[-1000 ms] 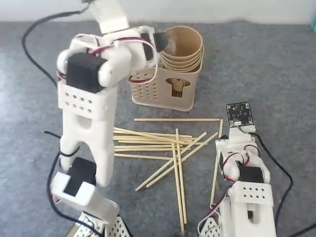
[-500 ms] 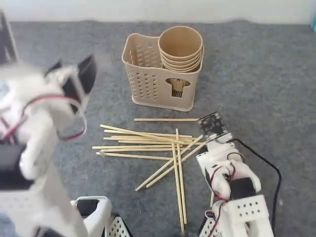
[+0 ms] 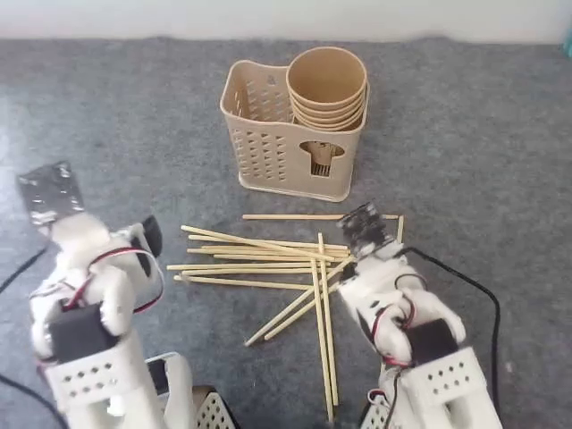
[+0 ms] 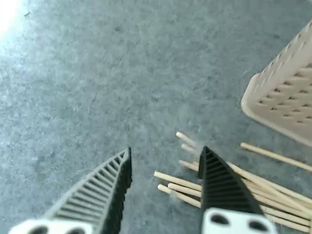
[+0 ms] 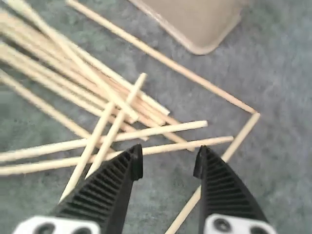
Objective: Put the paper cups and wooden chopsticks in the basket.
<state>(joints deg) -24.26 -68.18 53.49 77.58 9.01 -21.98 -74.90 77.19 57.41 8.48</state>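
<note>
Right jaws: spread wide with nothing in them, tips low over the chopsticks [image 5: 117,105]; one stick runs across right under the gap.
Left jaws: also wide open and empty, higher over the table [image 4: 73,73], at the ends of the sticks on that side of the heap.
Chopsticks: all lying loose on the table in front of the basket [image 3: 268,152], criss-crossed, none inside it yet.
Cups: the cups [image 3: 329,112] are stacked in the basket, at the end on the right arm's side.
Risk, tangle: the sticks overlap, so if I close on one I expect it to drag or flick its neighbours and spread the heap.
Risk, slip: they look thin and smooth. A grip away from the middle would probably let a stick swing down or slide out on the way up.
Risk, double pick: with the gap this wide I may catch two at once and drop one.
Risk, basket: the cups fill one end, so only the other end is free. A stick carried flat could catch the rim and tip or shove the light basket.
Risk, arms: the left arm [image 3: 89,304] and the right arm [image 3: 402,313] both sit near the same heap, and I could knock one into the other.
Writing: I can read none. The basket front has only a cut-out shape.
</note>
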